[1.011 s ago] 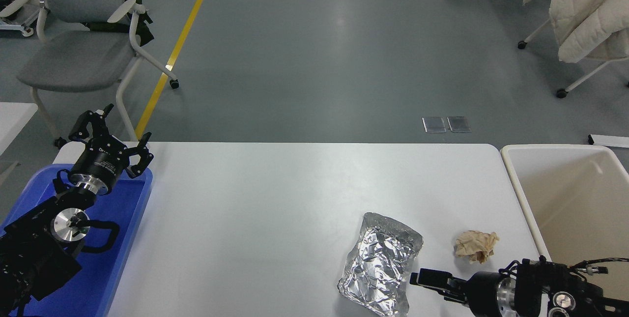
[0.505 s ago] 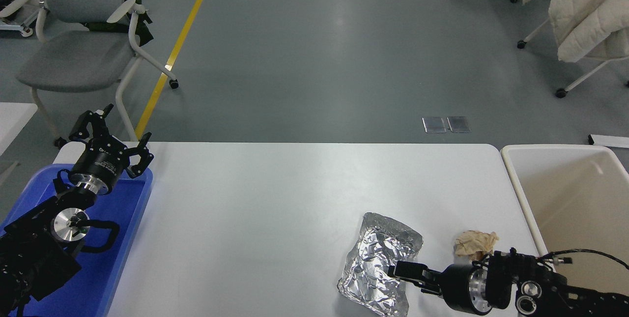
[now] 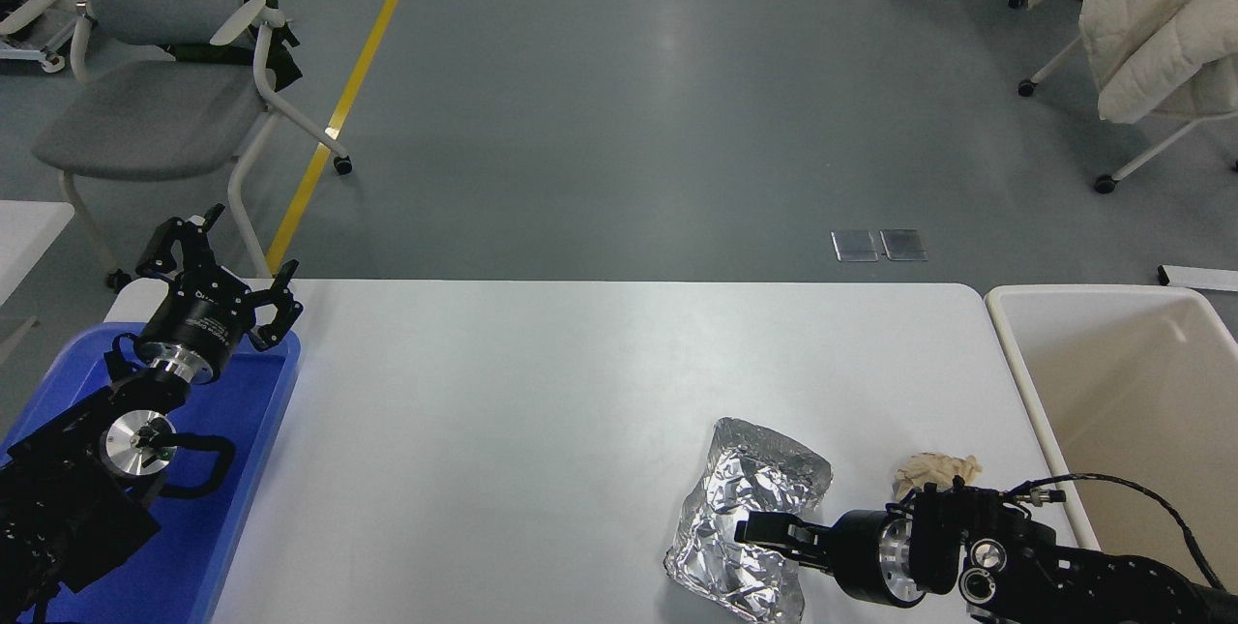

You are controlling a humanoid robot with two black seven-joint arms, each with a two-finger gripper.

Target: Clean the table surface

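The white table surface holds a crumpled sheet of silver foil and a crumpled ball of brown paper at its front right. My right gripper reaches in from the lower right. It lies low over the near part of the foil and points left. The arm behind it hides the lower part of the paper ball. My left gripper is open and empty, parked above the far end of the blue tray at the left.
A cream-beige bin stands against the table's right edge, with nothing showing inside it. Beyond the table are a grey chair at the far left and a white coat on a chair at the far right.
My right arm has moved left along the table's front, from beside the foil's right edge to over the foil. It now covers part of the paper ball. The left arm has not moved.
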